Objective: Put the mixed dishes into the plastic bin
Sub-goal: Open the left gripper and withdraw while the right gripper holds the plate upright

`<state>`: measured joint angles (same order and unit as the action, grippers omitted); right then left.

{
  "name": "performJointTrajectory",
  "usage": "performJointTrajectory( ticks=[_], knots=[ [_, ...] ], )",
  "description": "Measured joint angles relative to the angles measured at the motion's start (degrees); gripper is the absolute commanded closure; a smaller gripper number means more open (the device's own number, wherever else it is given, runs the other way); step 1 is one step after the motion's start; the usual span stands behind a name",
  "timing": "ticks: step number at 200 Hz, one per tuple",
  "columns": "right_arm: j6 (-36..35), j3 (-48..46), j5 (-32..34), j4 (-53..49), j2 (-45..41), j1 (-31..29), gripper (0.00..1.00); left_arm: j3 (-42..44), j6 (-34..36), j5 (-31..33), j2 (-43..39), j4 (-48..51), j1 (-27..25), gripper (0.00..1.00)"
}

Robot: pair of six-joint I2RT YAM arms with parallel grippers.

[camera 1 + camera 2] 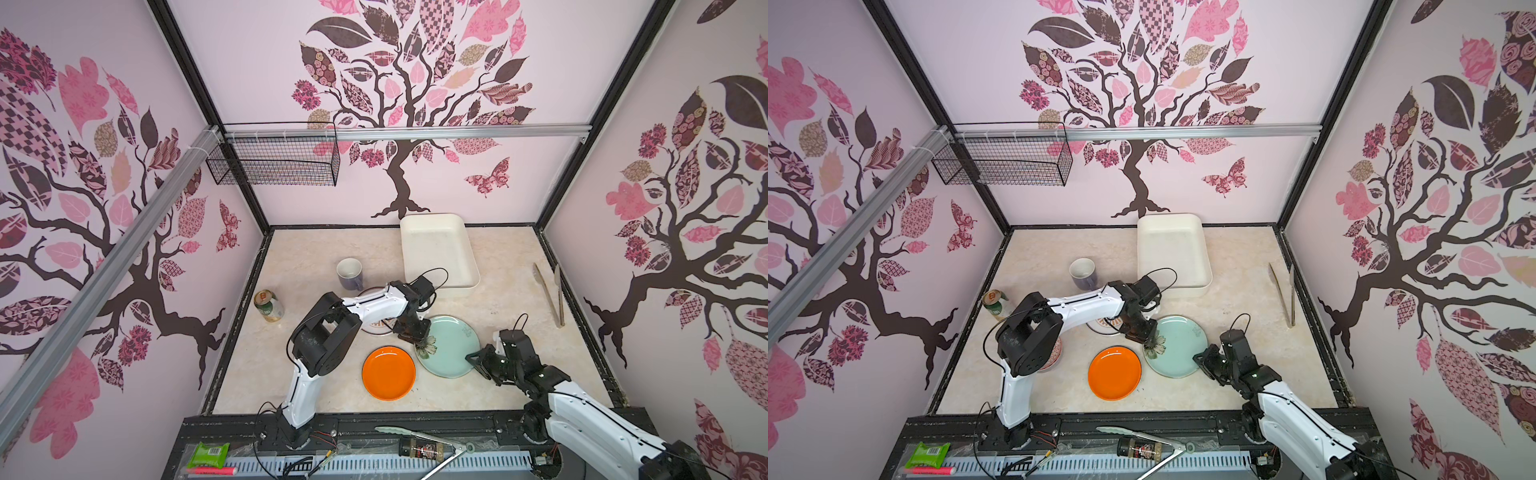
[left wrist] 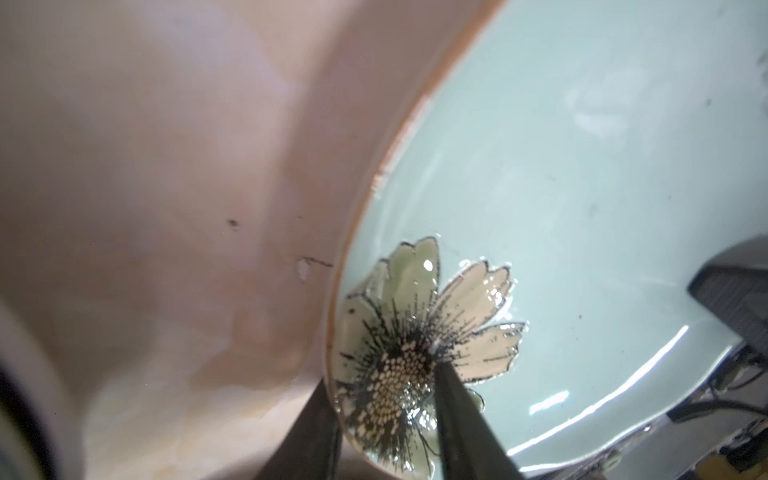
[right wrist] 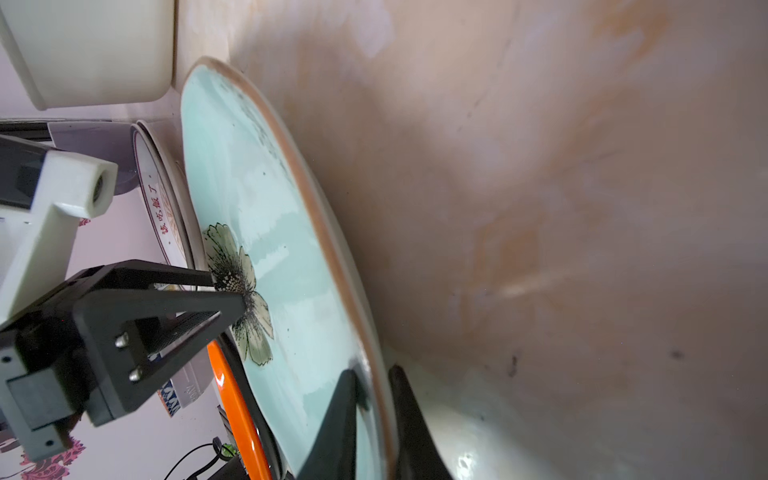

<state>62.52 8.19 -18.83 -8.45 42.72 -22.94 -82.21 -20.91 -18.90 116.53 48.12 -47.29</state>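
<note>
**Item under handling:** the mint plate (image 1: pixel 451 349) lies on the table (image 1: pixel 503 299), near the front wall of the bin (image 1: pixel 436 249). No dish is in the bin yet.

**Right fingers** (image 3: pixel 336 424): clenched on the plate rim nearest the right arm, 1 on the glazed face and 1 beneath the edge. The raised lip leaves room for the lower finger, which explains a grip at the very edge and not further in.

**Left fingers** (image 2: pixel 465 424): released. They straddle the opposite rim at the painted flower, 1 tip on the flower and 1 outside the edge, with a gap far wider than the rim. Judged purpose: to stop that side sliding while the right takes hold. Whether the plate is off the table cannot be told.

**Surroundings:**
- The orange plate (image 1: pixel 388 373) is just beside the mint plate.
- The sunburst plate (image 3: pixel 160 195) lies partly under the left arm, with the mug (image 1: pixel 350 274) behind it.
- The bowl (image 1: pixel 1055 353) is mostly hidden by that arm.
- The can (image 1: pixel 269 306) and the wooden utensils (image 1: pixel 550 295) sit at the table's sides, well apart from the work.

**Assessment:** the task is at its start. A 1-sided pinch on a glazed rim may slip or let the plate droop on lifting. The left fingers should clear the flower edge first.
</note>
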Motion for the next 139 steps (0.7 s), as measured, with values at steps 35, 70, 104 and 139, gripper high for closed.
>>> performJointTrajectory(
  ticks=[35,70,104,139],
  knots=[
    [-0.96,2.91,0.07,-7.52,-4.5,-0.35,0.99,-0.2,2.03,-1.79,-0.96,2.19,-1.09,0.35],
    [-1.68,5.44,0.0,-13.4,-7.98,-0.61,1.0,-3.48,3.76,-3.69,-5.55,5.4,-0.76,0.32],
    [-2.67,7.87,0.07,-17.88,-8.24,-0.61,1.0,-8.83,4.98,-2.64,-11.52,7.5,-0.24,0.31],
    [-3.8,11.19,0.15,-21.55,-6.51,-0.61,1.0,-10.01,4.61,-1.7,-16.09,9.09,2.86,0.31]
  ],
)
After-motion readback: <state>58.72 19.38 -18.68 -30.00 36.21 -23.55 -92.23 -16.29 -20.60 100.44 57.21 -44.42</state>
